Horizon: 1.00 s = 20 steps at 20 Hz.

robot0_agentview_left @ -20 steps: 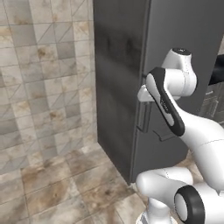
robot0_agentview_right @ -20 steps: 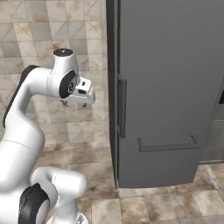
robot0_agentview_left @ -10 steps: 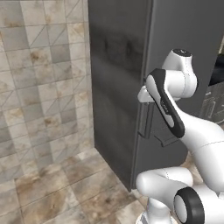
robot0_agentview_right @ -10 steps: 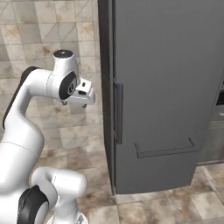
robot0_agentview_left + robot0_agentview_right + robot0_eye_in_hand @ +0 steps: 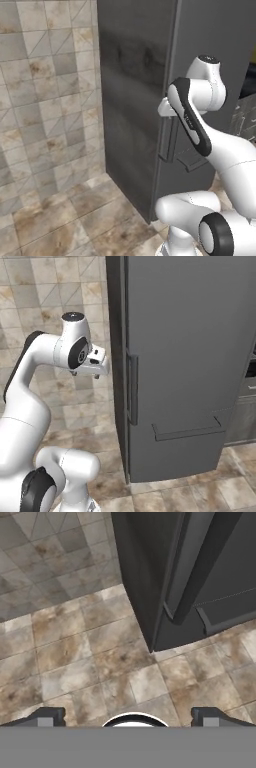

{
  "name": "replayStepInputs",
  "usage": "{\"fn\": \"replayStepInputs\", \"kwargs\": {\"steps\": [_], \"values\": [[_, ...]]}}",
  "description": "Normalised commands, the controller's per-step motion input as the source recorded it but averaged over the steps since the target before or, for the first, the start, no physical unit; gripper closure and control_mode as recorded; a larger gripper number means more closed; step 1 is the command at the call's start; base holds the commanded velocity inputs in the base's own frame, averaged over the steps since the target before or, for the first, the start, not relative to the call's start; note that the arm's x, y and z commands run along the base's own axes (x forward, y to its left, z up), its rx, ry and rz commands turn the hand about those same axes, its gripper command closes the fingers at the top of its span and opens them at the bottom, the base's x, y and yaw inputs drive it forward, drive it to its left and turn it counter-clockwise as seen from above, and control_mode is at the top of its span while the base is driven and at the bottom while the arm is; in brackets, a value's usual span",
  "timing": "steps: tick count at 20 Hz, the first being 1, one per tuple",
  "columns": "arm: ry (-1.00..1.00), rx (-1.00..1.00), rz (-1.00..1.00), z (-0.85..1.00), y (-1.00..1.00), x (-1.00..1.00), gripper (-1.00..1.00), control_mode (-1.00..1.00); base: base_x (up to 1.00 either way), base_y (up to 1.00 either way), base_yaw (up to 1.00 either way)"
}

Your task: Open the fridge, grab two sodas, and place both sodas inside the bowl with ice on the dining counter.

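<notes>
The fridge point(image 5: 190, 351) is a tall dark grey cabinet and its door is closed. Its long vertical bar handle point(image 5: 132, 388) runs along the door's left edge, and the handle point(image 5: 181, 567) also appears upper right in the hand view. My gripper point(image 5: 93, 371) hangs at about handle height, a short way left of the fridge and clear of it. Both fingertips point(image 5: 47, 714) stand far apart over the floor tiles, so the gripper point(image 5: 127, 714) is open and empty. The sodas, the bowl with ice and the dining counter are out of view.
Beige stone tiles cover the floor point(image 5: 90, 662) and the wall point(image 5: 45, 100) left of the fridge. A lower drawer pull point(image 5: 187, 431) crosses the fridge front. Dark cabinetry point(image 5: 248, 391) adjoins the fridge on the right.
The whole picture has shifted, so the camera moved with the base: the fridge now sits further left in the right base view. The arm holds the same pose, gripper still open.
</notes>
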Motion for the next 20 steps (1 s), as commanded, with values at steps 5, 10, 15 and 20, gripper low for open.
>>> {"fn": "replayStepInputs", "kwargs": {"steps": [5, 10, 15, 20], "values": [[0.0, 0.0, 0.0, 0.0, 0.0, 0.0, -1.0, 1.0, 0.41, 0.0, -0.06], [0.0, 0.0, 0.0, 0.0, 0.0, 0.0, -1.0, 1.0, 0.12, -0.06, -0.01], [-0.24, 0.14, 0.02, -0.51, -0.72, -0.13, -1.0, -1.0, 0.0, 0.0, 0.0], [-0.31, 0.2, 0.14, -0.47, -0.89, 0.01, -1.0, -1.0, 0.0, 0.0, 0.0]]}}
